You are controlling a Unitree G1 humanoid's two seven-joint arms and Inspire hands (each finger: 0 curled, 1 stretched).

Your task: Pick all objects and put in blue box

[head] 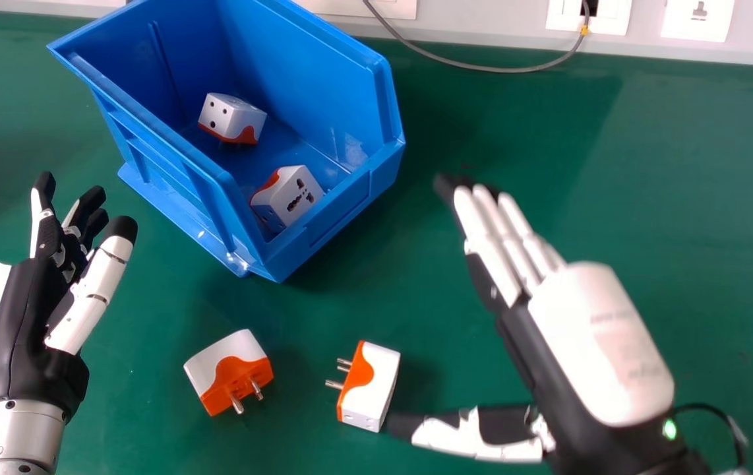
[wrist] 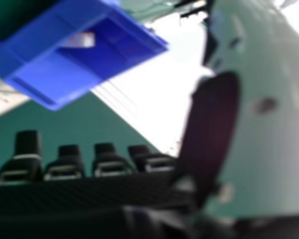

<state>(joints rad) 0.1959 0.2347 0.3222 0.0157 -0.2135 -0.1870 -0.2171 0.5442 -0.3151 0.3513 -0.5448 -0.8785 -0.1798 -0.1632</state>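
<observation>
Our right hand point(head: 597, 340) is wide — thumb tip much higher than the nearer travel adapter point(head: 376, 389), prongs pointing left, well in from the tabletop's point(head: 680, 171) far edge; our left hand point(head: 24, 320) is farther off.

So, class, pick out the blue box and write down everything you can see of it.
The blue box is an open-topped bin, apparently of glossy plastic, with tall sides that slope down to a low front wall and ribs along its outer side. It stands upright, turned at an angle, on the green table. Inside lie two white-and-orange plug adapters, one farther back, one close to the front wall. The left hand and right hand are both clear of it.
</observation>
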